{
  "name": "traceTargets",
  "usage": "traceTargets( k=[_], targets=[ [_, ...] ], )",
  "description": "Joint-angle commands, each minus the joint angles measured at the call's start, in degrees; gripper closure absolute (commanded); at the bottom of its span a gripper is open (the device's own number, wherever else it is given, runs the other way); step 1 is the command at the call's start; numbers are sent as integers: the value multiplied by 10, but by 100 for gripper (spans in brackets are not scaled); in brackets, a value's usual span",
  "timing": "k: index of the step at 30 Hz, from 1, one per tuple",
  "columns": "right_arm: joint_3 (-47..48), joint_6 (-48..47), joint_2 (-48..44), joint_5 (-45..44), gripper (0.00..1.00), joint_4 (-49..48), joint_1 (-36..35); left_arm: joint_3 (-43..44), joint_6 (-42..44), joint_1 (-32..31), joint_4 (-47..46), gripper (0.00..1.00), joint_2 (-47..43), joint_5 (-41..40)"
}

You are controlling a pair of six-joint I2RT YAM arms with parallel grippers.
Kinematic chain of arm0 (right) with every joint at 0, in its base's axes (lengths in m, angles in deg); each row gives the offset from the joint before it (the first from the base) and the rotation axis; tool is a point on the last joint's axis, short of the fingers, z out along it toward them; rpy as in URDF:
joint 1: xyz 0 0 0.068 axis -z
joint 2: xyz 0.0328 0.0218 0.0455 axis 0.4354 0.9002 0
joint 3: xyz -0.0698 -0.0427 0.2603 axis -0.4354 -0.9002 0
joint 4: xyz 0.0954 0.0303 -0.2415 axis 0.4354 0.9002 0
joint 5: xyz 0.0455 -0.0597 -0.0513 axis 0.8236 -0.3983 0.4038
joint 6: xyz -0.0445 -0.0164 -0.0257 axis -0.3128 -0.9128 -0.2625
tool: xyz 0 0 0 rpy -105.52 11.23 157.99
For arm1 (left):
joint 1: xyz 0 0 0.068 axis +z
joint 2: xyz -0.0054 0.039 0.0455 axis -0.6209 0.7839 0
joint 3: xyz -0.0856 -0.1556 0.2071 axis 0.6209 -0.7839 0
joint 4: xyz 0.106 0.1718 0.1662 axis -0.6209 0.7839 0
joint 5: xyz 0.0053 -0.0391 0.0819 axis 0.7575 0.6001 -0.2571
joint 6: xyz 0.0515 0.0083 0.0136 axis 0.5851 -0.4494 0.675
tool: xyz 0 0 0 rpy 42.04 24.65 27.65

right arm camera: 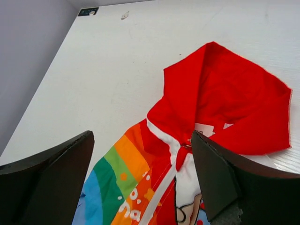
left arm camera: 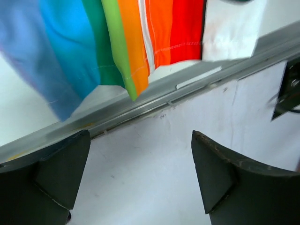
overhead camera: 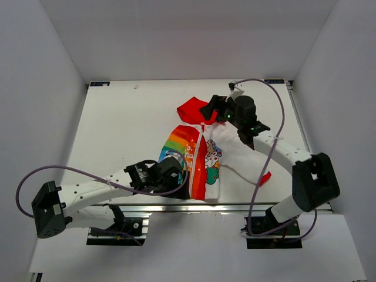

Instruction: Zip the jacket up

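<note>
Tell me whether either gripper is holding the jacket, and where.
Nothing is held. The left gripper is open by the jacket; the right gripper is open above the hood.

We carry two arms: left arm (overhead camera: 88, 191), right arm (overhead camera: 282, 150), white links, black joints. Behind our fingers (left arm camera: 56, 168), dark matte wedges with scuffed edges, purple-grey cables (overhead camera: 59, 167) loop.
</note>
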Motion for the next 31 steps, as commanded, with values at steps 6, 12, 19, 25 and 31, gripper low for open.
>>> traceTargets(
  k=[6,12,19,25,31],
  targets=[
    [28,-6,-168,-179,10,302,9,204,-4,58,194,2,12,-258],
    [-54,39,-290,-250,11,437,73,239,76,299,109,2,25,-302],
    [-137,59,-392,-279,11,493,74,188,83,489,18,2,-63,-223],
    [-173,54,-447,-303,11,492,74,161,83,489,13,2,-118,-255],
    [-178,57,-459,-311,11,490,74,149,89,489,-5,2,-125,-248]
  ],
)
